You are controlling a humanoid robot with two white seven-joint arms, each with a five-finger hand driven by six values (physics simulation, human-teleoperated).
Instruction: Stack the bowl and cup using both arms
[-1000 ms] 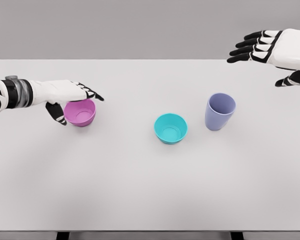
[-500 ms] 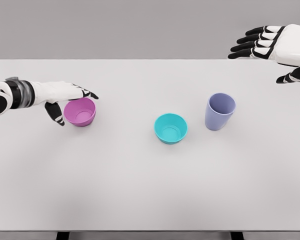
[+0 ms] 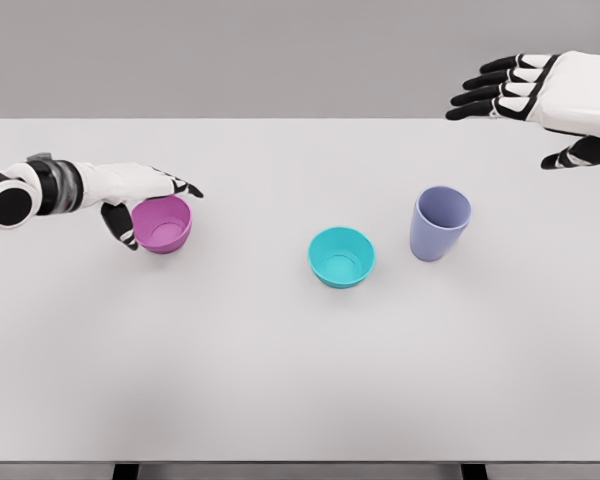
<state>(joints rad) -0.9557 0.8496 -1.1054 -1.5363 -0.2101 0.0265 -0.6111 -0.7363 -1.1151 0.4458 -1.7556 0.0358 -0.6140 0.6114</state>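
A pink bowl (image 3: 162, 224) sits upright on the left of the white table (image 3: 300, 360). My left hand (image 3: 152, 205) reaches in from the left and straddles the bowl's near-left rim, fingers above its far edge and thumb down its left side, spread and not closed on it. In the middle stands a teal bowl (image 3: 342, 256). To its right is a lavender cup (image 3: 439, 223), upright. My right hand (image 3: 515, 105) hovers high at the upper right, fingers spread, holding nothing, well above and right of the cup.
The table's far edge meets a plain grey wall. Two dark table legs show at the bottom edge.
The left arm has shifted slightly, its wrist turning while the hand stays at the pink bowl. The right hand has drifted a little left. Bowls and cup have not moved.
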